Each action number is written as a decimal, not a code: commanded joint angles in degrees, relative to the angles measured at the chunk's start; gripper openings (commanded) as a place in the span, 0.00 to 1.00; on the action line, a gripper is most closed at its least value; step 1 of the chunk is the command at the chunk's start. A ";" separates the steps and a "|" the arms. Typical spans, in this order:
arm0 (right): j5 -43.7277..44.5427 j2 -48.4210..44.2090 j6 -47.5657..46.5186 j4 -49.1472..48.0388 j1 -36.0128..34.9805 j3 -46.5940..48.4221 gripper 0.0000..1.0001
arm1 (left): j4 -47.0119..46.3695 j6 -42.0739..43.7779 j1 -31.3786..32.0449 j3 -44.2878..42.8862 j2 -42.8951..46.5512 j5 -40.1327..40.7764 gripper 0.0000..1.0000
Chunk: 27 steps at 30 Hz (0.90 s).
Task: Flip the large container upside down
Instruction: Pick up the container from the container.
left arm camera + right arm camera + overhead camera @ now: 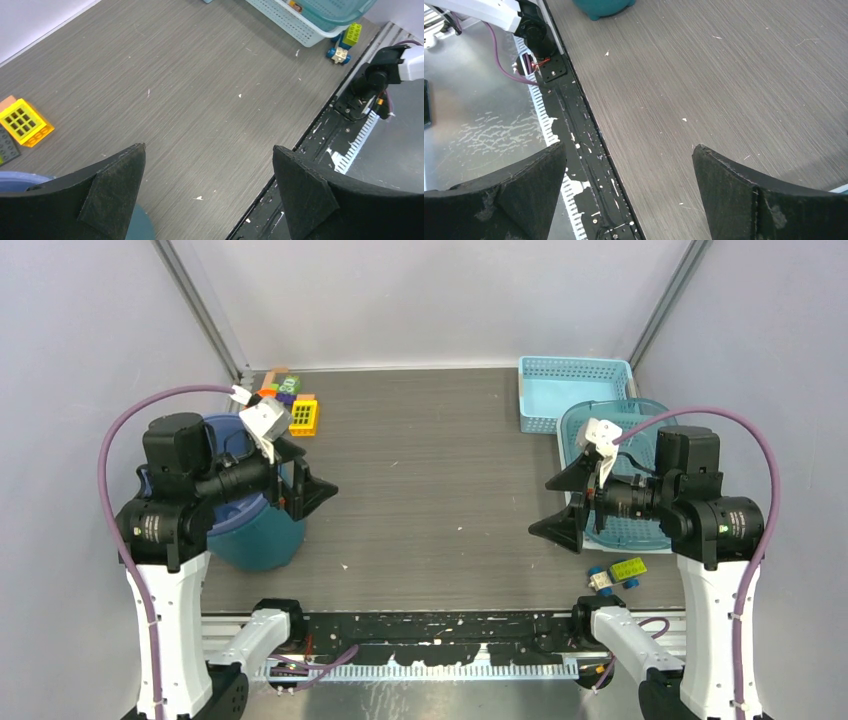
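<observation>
Two pincers gape wide, empty — the large container (pixel 255 538) sits just beneath the left pincer (pixel 318 470), well apart from the right pincer (pixel 540 507).

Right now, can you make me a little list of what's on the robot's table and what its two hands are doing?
left gripper: open, holding nothing
right gripper: open, holding nothing
teal bucket: front left, under the left arm, looks upright
light blue basket: back right corner
teal bin: right side, partly hidden by the right arm
yellow block: back left, beside other toy blocks
toy car: front right, green block on top
</observation>
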<state>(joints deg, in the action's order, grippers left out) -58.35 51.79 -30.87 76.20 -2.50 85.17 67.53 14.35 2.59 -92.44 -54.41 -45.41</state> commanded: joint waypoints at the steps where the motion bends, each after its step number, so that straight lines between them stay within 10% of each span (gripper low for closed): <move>1: 0.64 0.49 2.15 -4.60 -0.07 -1.28 1.00 | -2.77 0.81 -0.31 -0.36 -0.08 6.26 1.00; 27: 13.04 -0.92 15.58 -24.12 -0.37 -14.88 1.00 | -0.66 1.97 -0.26 0.95 -4.28 31.23 1.00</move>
<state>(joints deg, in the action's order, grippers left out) -46.15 51.72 -16.27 55.81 -2.52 70.72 66.74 16.69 2.59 -92.03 -58.15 -17.87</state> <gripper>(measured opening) 0.996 0.996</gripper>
